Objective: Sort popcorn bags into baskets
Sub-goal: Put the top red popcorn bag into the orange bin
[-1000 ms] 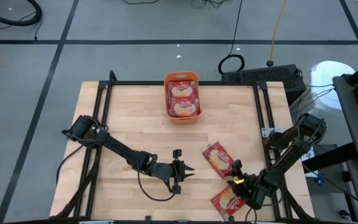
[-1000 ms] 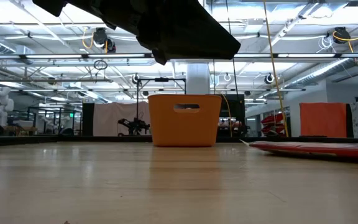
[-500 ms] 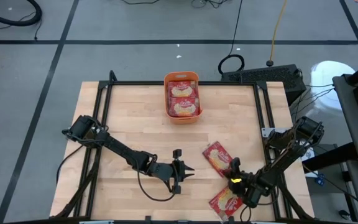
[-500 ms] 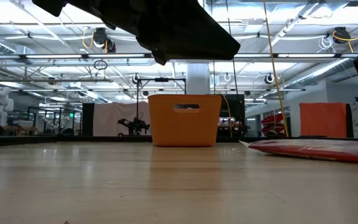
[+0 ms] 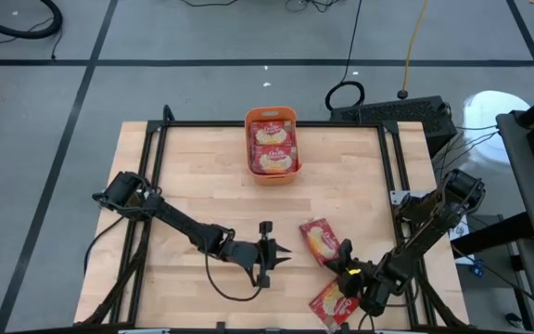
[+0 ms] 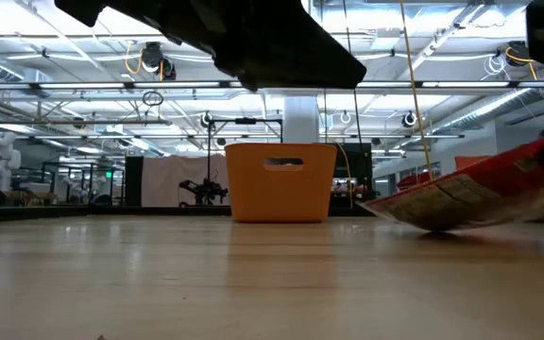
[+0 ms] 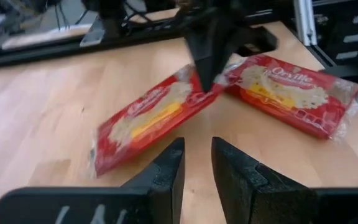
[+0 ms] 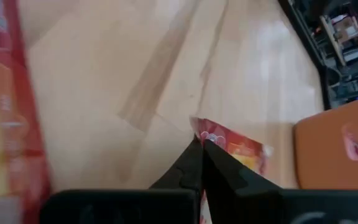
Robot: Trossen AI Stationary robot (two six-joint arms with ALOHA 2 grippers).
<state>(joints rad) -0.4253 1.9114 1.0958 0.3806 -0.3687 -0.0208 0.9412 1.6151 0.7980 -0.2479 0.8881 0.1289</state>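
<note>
The orange basket [image 5: 272, 146] stands at the table's far middle with popcorn bags [image 5: 273, 147] lying in it. One red popcorn bag [image 5: 319, 237] is right of centre. My right gripper [image 5: 340, 257] is shut on its near right end, and the bag tilts up from the wood. Another bag [image 5: 333, 301] lies flat by the near edge. My left gripper [image 5: 283, 255] hovers left of the held bag. It points toward the bag, its fingers [image 7: 166, 171] a little apart with nothing between them. My right gripper pinches the bag's end edge [image 8: 215, 138] between its two fingers. They come slanting down from the table's near right side. That end is lifted, the bag tilts, and its opposite end [image 6: 378, 206] rests on the table.
Black frame rails [image 5: 395, 158] run along the table's left, far and right sides. Bare wood [image 5: 202, 176] lies between the basket and the grippers. The low view shows my left arm [image 6: 215, 38] overhead and the basket [image 6: 281, 181] straight ahead.
My right gripper has moved toward the table's left and up, and has taken hold of the bag's near end. That end has lifted off the wood, so the bag now tilts with its other end still down. It lay flat before.
</note>
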